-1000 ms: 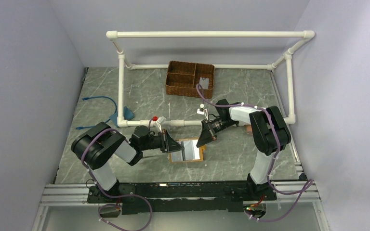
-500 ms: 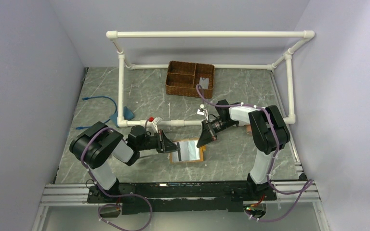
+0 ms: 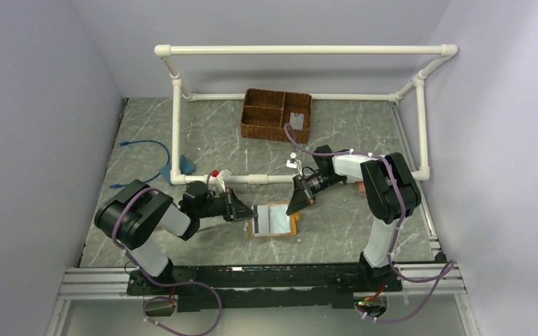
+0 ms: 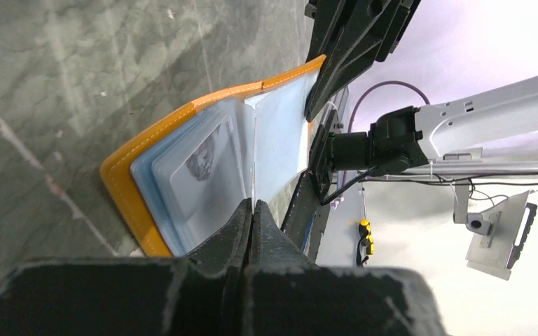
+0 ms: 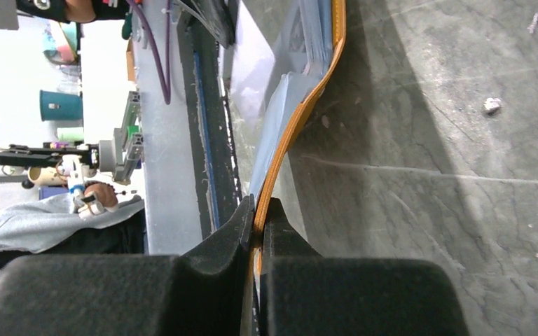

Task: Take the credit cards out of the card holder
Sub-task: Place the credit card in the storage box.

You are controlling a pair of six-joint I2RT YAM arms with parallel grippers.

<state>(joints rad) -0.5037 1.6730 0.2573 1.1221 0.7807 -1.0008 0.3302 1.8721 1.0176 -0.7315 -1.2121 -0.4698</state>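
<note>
The mustard-orange card holder (image 3: 284, 229) lies open on the table between my two arms, its pale blue-grey slots facing up. In the left wrist view the card holder (image 4: 122, 183) shows a credit card (image 4: 199, 171) with a small dark portrait tucked in its left half. My left gripper (image 3: 246, 212) (image 4: 252, 204) is shut at the holder's near-left edge. A thin pale card edge runs out from between its tips. My right gripper (image 3: 296, 207) (image 5: 258, 204) is shut on the orange rim of the card holder (image 5: 301, 112) and lifts that side.
A brown wicker basket (image 3: 277, 92) with compartments stands at the back, a pale card (image 3: 295, 117) in its right one. A white pipe frame (image 3: 266, 178) crosses just behind the grippers. A blue cable (image 3: 143, 143) lies far left. A pinkish object (image 3: 359, 187) sits behind the right arm.
My left arm has drawn back to the left and its jaws have closed tighter. The holder's left side has shifted slightly. The right arm has held still.
</note>
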